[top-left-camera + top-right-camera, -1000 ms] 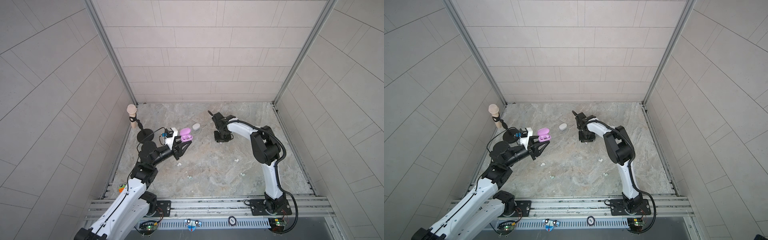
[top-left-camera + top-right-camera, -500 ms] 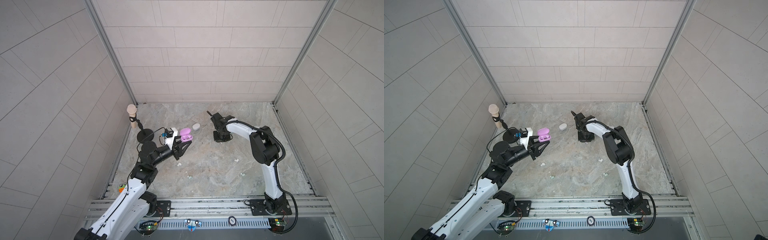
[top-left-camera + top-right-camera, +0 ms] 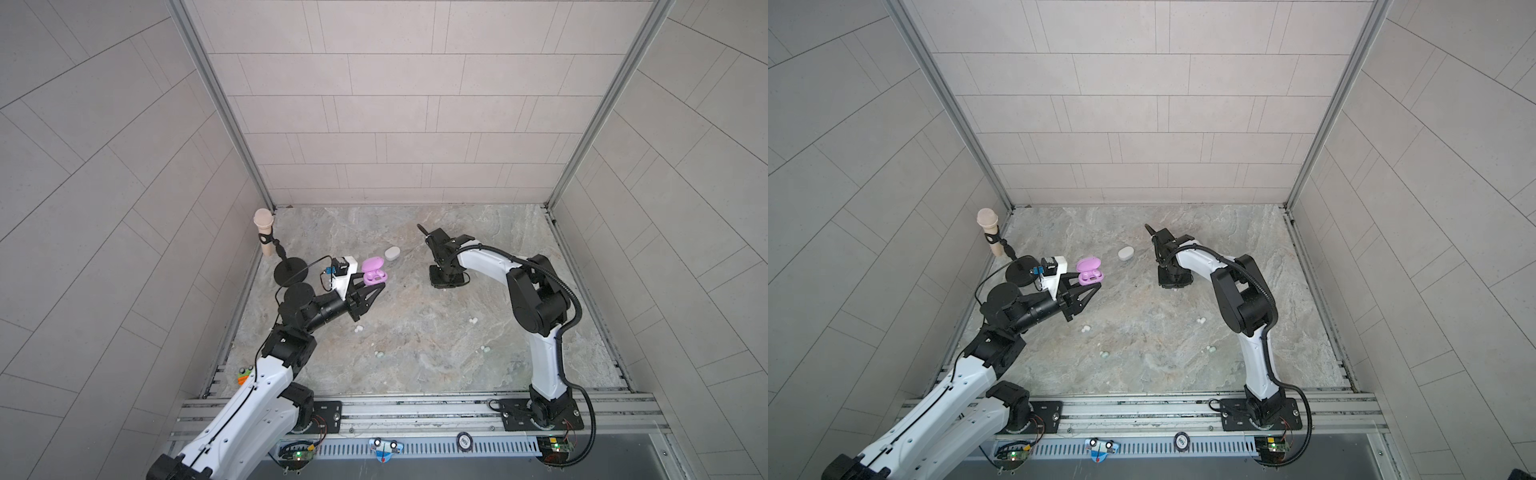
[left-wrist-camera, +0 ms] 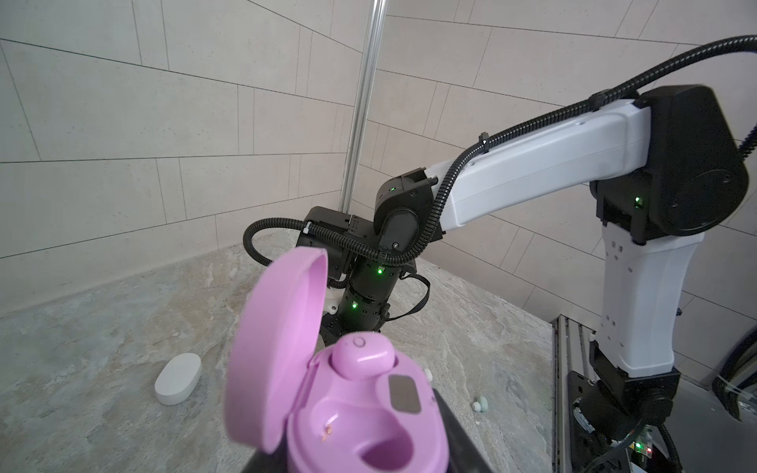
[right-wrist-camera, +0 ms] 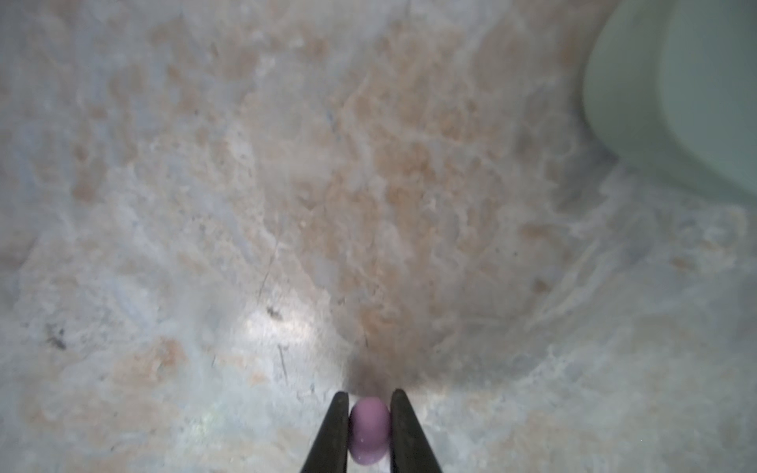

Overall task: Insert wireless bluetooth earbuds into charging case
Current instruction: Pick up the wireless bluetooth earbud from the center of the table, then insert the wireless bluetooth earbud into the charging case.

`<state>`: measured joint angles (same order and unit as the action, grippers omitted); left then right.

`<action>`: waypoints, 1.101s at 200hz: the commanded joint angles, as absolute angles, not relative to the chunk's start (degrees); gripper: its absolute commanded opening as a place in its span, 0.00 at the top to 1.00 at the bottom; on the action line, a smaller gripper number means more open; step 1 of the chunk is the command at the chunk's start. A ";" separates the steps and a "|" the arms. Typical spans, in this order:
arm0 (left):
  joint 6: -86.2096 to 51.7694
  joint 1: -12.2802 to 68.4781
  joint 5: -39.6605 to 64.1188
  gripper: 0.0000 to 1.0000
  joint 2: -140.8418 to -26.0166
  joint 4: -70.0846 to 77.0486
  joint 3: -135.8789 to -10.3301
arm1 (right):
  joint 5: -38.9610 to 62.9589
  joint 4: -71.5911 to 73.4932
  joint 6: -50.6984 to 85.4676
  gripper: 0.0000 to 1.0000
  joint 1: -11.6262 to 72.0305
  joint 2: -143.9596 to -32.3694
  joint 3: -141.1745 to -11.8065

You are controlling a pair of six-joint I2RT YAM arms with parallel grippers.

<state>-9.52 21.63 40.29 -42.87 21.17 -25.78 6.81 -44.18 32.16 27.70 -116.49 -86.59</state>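
My left gripper point(image 3: 371, 286) point(image 3: 1090, 286) is shut on the lilac charging case point(image 3: 374, 272) point(image 3: 1089, 272) and holds it above the floor with its lid open. In the left wrist view the case point(image 4: 360, 409) has one lilac earbud point(image 4: 362, 358) seated in a well, and the other well is empty. My right gripper point(image 5: 370, 403) points down just above the marble floor point(image 3: 446, 280) and is shut on a second lilac earbud point(image 5: 370, 430). A mint-green case point(image 5: 676, 94) lies close by in the right wrist view.
A closed white case point(image 3: 392, 253) point(image 3: 1125, 253) lies on the floor between the arms. Loose white earbuds point(image 3: 358, 328) point(image 3: 597, 321) and mint earbuds point(image 3: 379, 354) point(image 3: 484, 349) are scattered nearer the front. A microphone on a black stand point(image 3: 264, 232) is at the left wall.
My right gripper's jaws have closed the last bit. Both arms stay almost where they were, the left still holding the open lilac case.
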 commanded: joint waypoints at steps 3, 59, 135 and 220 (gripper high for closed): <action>-9.31 24.12 39.34 0.78 -43.36 24.02 -26.19 | 10.76 -43.40 32.37 0.87 27.71 -107.96 -83.76; -10.48 31.11 37.84 0.77 -46.46 29.60 -26.23 | 19.75 -46.83 29.81 0.87 26.70 -88.34 -75.88; -7.66 39.47 34.29 0.76 -55.75 37.29 -28.74 | 32.20 -46.57 36.60 0.87 24.96 -67.47 -74.45; -4.58 43.62 35.08 0.77 -65.93 41.89 -35.85 | 30.21 -29.34 50.75 0.85 35.19 -60.00 -70.97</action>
